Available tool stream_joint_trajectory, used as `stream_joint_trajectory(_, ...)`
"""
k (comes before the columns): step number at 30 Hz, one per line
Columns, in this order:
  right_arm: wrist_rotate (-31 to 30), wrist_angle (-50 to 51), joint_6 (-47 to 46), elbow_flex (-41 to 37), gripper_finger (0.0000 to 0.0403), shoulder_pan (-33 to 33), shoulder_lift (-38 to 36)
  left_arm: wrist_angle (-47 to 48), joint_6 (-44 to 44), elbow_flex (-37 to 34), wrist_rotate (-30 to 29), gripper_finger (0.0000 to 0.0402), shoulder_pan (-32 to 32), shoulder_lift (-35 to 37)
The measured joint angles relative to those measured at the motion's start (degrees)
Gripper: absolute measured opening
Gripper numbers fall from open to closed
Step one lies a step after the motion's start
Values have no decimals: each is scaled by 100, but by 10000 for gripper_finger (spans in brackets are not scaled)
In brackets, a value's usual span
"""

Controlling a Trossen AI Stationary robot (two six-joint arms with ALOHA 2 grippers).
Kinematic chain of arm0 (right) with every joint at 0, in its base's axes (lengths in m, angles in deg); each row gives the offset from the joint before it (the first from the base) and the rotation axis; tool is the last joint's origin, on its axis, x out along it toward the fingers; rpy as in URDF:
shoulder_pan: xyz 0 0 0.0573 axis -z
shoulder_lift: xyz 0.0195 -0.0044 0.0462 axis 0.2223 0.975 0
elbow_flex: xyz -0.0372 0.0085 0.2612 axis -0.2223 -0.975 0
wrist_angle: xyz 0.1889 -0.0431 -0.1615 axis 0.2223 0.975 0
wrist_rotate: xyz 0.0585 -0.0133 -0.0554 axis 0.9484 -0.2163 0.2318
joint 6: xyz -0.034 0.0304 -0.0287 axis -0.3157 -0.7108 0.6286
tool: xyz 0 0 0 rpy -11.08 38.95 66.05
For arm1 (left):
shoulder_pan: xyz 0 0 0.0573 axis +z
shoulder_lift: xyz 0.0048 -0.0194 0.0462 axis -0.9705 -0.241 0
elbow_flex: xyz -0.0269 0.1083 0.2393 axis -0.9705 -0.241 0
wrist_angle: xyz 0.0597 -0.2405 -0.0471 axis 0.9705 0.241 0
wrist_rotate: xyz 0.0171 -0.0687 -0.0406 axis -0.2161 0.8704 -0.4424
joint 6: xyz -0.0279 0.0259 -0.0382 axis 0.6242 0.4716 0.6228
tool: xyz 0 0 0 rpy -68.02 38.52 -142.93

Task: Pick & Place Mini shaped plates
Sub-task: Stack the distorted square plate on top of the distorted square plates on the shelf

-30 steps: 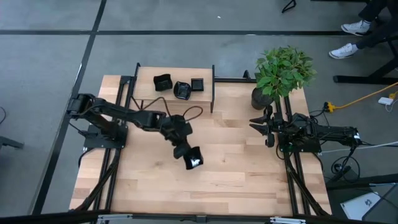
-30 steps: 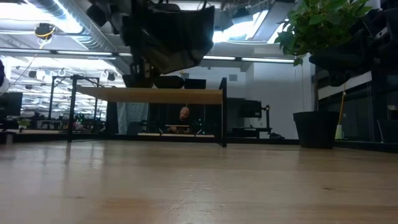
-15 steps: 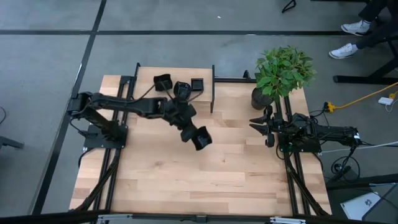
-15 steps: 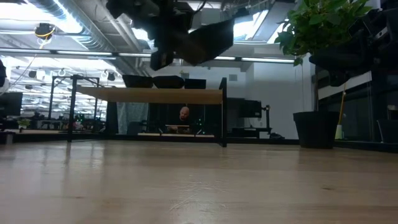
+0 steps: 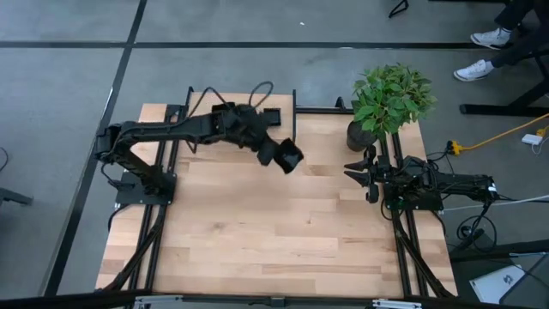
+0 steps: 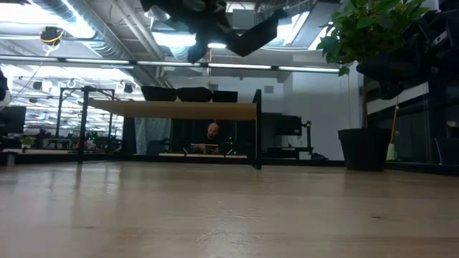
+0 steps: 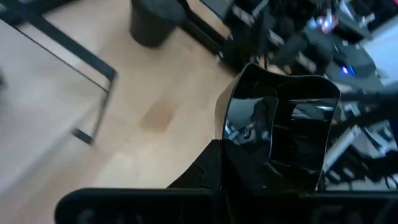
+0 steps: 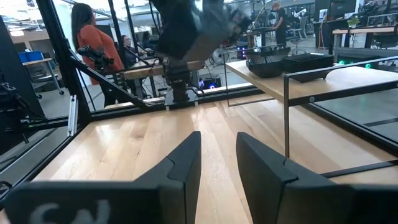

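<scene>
We see one glossy black mini plate (image 5: 289, 155) held up off the counter in the left pincer (image 5: 276, 152), tilted on edge, just beside the raised shelf (image 5: 202, 107). Three more black plates (image 5: 225, 113) rest on that shelf.

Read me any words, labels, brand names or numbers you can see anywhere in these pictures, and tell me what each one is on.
None can be read.
Pale marks on the right end effector, on its body at the edge of the right wrist view: blurred and cut off, not readable.
Mini shaped plate held by the left end effector: glossy black, only reflections, no print.
Wooden table, raised shelf, plant pot: no lettering visible.
</scene>
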Motion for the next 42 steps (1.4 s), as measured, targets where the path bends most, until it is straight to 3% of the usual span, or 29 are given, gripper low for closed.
stream_joint_trajectory(7,0,-1,0,-1,103,-1,1,505,-80,488,-30,2,489,0)
stream_joint_trajectory(16,0,1,0,1,103,0,0,2044,-473,1196,-191,2,1106,-4)
stream_joint_trajectory(42,0,1,0,1,103,1,1,4953,-2569,2518,-231,2,3416,-4)
